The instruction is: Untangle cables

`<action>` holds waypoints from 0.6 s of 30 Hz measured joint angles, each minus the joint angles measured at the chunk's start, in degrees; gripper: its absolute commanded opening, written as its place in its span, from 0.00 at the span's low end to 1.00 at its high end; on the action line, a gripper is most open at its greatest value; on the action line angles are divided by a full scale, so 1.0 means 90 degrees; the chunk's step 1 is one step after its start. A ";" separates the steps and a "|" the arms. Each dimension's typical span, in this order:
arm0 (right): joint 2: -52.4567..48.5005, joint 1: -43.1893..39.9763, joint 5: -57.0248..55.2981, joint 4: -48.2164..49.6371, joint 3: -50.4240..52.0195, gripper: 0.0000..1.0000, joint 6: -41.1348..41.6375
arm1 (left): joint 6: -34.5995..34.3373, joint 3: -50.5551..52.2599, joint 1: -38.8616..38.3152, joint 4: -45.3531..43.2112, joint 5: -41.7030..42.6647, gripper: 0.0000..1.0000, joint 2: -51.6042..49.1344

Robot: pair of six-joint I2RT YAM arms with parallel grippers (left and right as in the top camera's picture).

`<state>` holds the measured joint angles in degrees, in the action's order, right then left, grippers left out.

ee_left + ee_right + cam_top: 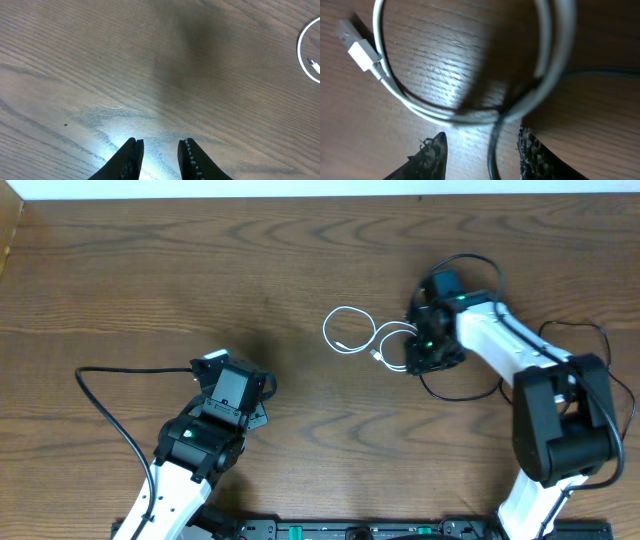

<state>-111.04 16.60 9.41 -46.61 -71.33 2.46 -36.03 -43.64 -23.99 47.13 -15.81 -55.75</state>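
- Left arm – it hovers well above the near-left of the surface [150,260], wrist angled down at bare wood. The left claw [160,150] has its jaws a little apart with nothing between them. Little can go wrong here, but it is well apart from the tangle, so it cannot pin anything if the other arm pulls.
- Middle – the white cable [470,117] lies in loose loops right of centre, its white plug [362,50] resting flat on the wood just left of the right arm's wrist. Nothing holds it, so any tug is likely to drag the whole coil along.
- Crossing – a thin black cord [493,150] runs under or against the white loop; which lies on top I cannot tell. If the jaws close here they may catch both strands, or tighten the crossing.
- Right arm – it reaches in from the near-right, wrist tipped steeply down over the loops. The right claw [481,134] is partly open, close to the wood, straddling the black cord – the cord passes between the jaws but is not clamped. Closing off-centre could let the thin cord slip out sideways.
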 measured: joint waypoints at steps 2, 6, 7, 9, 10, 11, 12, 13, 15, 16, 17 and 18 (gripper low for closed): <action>-0.0075 0.0228 -0.0306 0.0049 0.0000 0.37 0.0119 | 0.0000 0.0000 0.0000 0.0000 0.0000 0.29 0.0000; -0.0109 0.0483 -0.0695 0.0063 -0.0002 0.27 0.0308 | 0.0000 0.0000 0.0000 0.0000 0.0000 0.29 0.0000; -0.0119 0.0527 -0.0753 0.0058 -0.0007 0.21 0.0347 | 0.0000 0.0000 0.0000 0.0000 0.0000 0.29 0.0000; -0.0124 0.0583 -0.0838 0.0046 -0.0010 0.10 0.0427 | 0.0000 0.0000 0.0000 0.0000 0.0000 0.29 0.0000; -0.0134 0.0595 -0.0874 0.0039 -0.0012 0.06 0.0486 | 0.0000 0.0000 0.0000 0.0000 0.0000 0.29 0.0000; -0.0138 0.0607 -0.0901 0.0032 -0.0017 0.01 0.0510 | 0.0000 0.0000 0.0000 0.0000 0.0000 0.29 0.0000; -0.0146 0.0619 -0.0935 0.0024 -0.0022 0.01 0.0527 | 0.0000 0.0000 0.0000 -0.0002 -0.0002 0.29 0.0000; -0.0146 0.0624 -0.0942 0.0019 -0.0024 0.01 0.0551 | 0.0000 0.0000 0.0000 0.0000 0.0000 0.29 0.0000; -0.0146 0.0653 -0.0957 0.0012 -0.0027 0.01 0.0573 | 0.0000 0.0000 0.0000 0.0000 0.0000 0.29 0.0000; -0.0146 0.0668 -0.0930 0.0002 -0.0029 0.01 0.0576 | 0.0000 0.0000 0.0000 0.0000 0.0000 0.29 0.0000; -0.0146 0.0687 -0.0865 -0.0007 -0.0029 0.01 0.0576 | 0.0000 0.0000 0.0000 0.0000 0.0000 0.29 0.0000; -0.0146 0.0695 -0.0767 -0.0017 -0.0029 0.01 0.0573 | 0.0000 0.0000 0.0000 0.0000 0.0000 0.29 0.0000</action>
<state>-112.36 22.85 2.50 -46.76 -71.59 7.62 -36.03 -43.64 -23.99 47.13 -15.81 -55.75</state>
